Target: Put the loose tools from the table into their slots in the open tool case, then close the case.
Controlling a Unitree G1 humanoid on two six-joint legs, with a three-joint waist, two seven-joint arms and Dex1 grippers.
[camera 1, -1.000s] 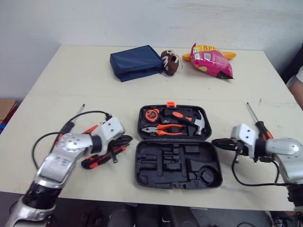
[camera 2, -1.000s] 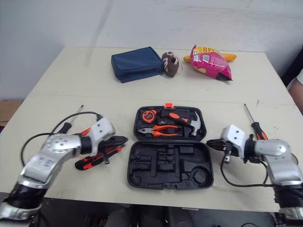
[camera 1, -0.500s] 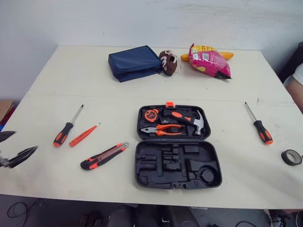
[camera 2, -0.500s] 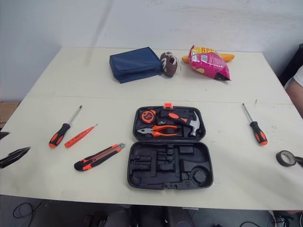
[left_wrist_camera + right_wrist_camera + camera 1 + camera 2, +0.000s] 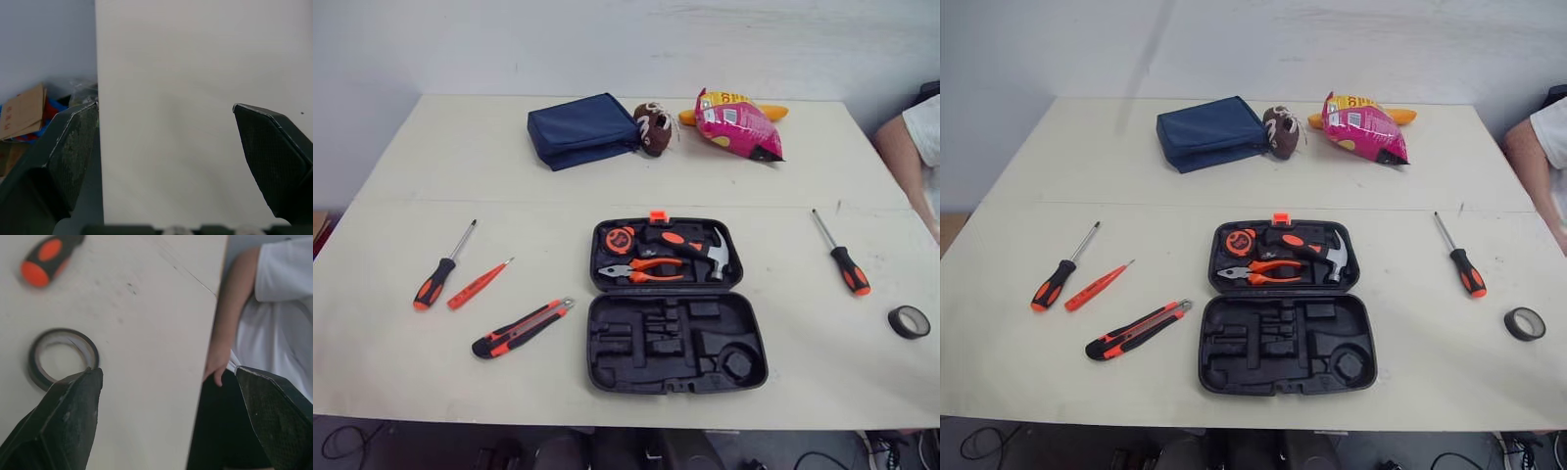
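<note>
The black tool case lies open at the table's middle front. Its far half holds a tape measure, pliers and a hammer; the near half has bare slots. Left of it lie a black-and-orange screwdriver, a thin red tester screwdriver and a utility knife. To the right lie another screwdriver and a black tape roll. My left gripper is open over the table's left edge, holding nothing. My right gripper is open beside the tape roll, near the screwdriver handle.
A blue pouch, a small brown football and a pink snack bag sit at the table's far side. A person's arm rests by the right edge, close to my right gripper. Cardboard lies on the floor left.
Both arms have drawn back from beside the case and left the head views. Both grippers were shut and now stand open. The tape roll lies uncovered at the right.
</note>
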